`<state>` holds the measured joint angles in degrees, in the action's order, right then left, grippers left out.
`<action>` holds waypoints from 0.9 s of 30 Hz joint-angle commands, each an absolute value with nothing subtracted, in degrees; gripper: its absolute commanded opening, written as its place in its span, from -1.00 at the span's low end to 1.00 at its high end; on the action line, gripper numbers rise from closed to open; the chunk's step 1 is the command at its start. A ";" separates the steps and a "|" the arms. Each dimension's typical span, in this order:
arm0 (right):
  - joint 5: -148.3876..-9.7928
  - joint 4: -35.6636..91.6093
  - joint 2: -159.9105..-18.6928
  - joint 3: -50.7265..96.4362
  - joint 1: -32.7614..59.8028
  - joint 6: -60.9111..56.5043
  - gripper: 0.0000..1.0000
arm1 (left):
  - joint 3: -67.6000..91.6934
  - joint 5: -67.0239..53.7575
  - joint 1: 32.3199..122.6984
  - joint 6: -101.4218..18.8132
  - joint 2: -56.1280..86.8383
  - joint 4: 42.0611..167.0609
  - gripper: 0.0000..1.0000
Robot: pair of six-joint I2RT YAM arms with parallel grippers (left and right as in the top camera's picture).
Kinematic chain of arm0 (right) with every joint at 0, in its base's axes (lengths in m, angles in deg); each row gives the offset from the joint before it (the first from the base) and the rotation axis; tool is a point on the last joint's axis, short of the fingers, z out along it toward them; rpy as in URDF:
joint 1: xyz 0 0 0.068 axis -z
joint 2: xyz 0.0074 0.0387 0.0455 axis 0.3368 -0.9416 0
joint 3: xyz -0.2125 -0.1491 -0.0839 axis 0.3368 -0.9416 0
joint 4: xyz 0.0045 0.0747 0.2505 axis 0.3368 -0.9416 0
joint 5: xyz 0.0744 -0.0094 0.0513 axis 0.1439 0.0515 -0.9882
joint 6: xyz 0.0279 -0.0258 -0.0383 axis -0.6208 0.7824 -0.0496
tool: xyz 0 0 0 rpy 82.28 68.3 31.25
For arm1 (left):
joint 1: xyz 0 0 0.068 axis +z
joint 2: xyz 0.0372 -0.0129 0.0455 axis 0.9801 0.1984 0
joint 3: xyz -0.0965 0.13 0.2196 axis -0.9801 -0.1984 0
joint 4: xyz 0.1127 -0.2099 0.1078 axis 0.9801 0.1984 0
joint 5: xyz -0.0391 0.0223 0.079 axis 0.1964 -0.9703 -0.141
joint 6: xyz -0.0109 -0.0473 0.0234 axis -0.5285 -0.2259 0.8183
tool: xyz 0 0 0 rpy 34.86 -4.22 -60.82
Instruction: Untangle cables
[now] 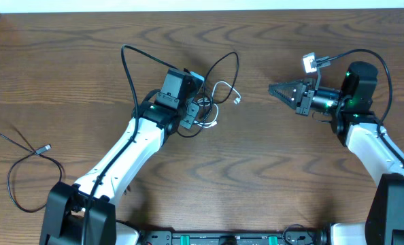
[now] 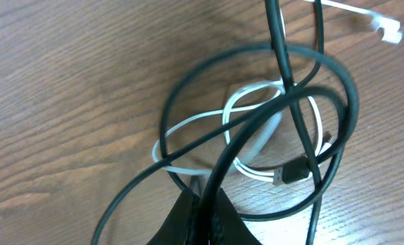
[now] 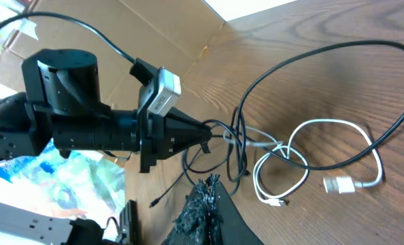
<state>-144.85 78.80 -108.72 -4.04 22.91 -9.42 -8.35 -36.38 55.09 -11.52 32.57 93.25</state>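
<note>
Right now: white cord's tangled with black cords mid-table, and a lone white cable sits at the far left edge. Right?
No. The lone cable at the far left edge is black, per the overhead view. The white cord is indeed tangled with black cords mid-table.

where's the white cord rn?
Overhead view, mid-table: the white cord lies just right of the left tool, looped through the black cables.

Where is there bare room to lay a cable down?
The table is bare between the left arm and right arm, and in the far-left corner. Crowded: the tangled cables at the left gripper, and a loose black cable near-left.
</note>
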 commanded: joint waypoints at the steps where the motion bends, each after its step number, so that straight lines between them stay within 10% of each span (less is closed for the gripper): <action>1: -147.12 78.95 -107.54 -2.97 23.21 -10.55 -0.98 | -8.35 -33.19 55.16 -12.38 31.78 92.16 -0.85; 12: -131.43 67.20 -107.56 -3.06 16.42 -0.76 -0.52 | -8.35 -6.55 55.12 -12.25 31.78 81.58 -0.85; 16: -123.91 64.00 -107.61 -3.08 13.88 2.65 -0.01 | -8.35 -7.42 55.12 -12.22 31.80 82.15 -0.84; 21: -114.86 59.63 -107.78 -3.08 10.38 7.70 0.11 | -8.35 -23.79 55.12 -12.25 31.80 86.80 0.89; 27: -112.52 59.68 -107.78 -3.08 8.72 8.13 0.11 | -8.37 -30.83 55.12 -10.67 34.93 87.50 0.90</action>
